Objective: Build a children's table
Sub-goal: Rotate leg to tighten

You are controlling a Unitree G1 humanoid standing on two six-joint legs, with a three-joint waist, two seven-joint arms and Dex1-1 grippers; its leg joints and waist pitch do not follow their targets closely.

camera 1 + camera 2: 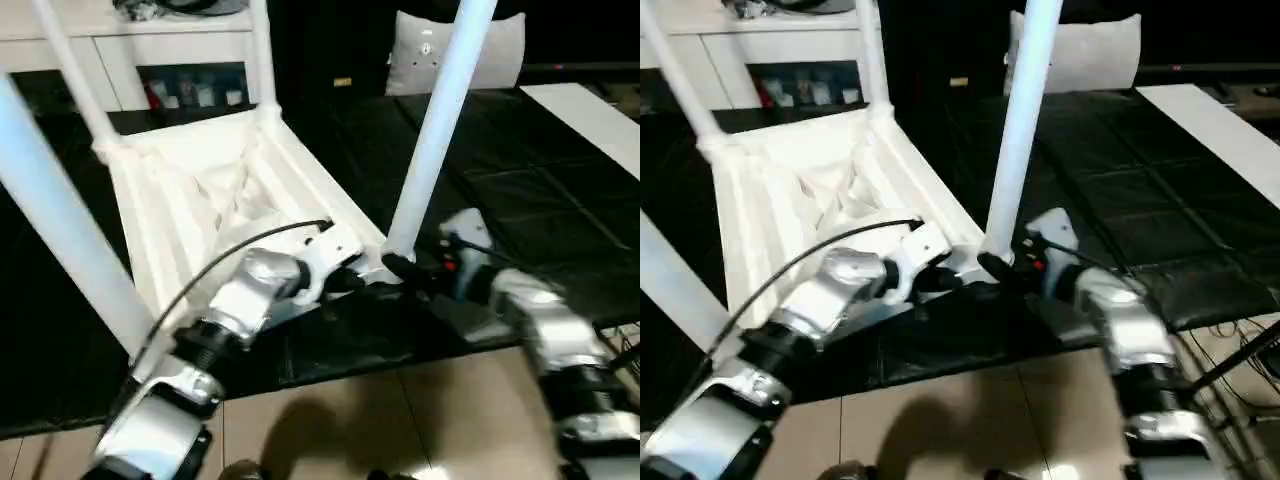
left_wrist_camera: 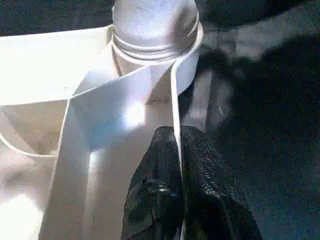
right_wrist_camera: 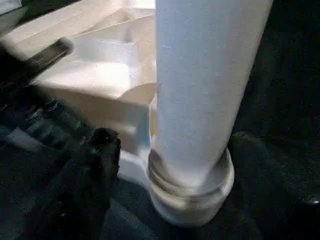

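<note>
1. Our left fingers are pinching the children's table rim beside the near leg.
2. Our right fingers, spread beside that leg's base, are gripping nothing.
3. The upturned table is lying on the surface; unsupported, the leg risks tilting from its socket.

White tubular leg stands upright in the rounded corner socket of the children's table, which lies ribbed underside up. Grooved rings mark the leg's base at the socket rim. One black finger beside the socket. Black table cover underneath.
</note>
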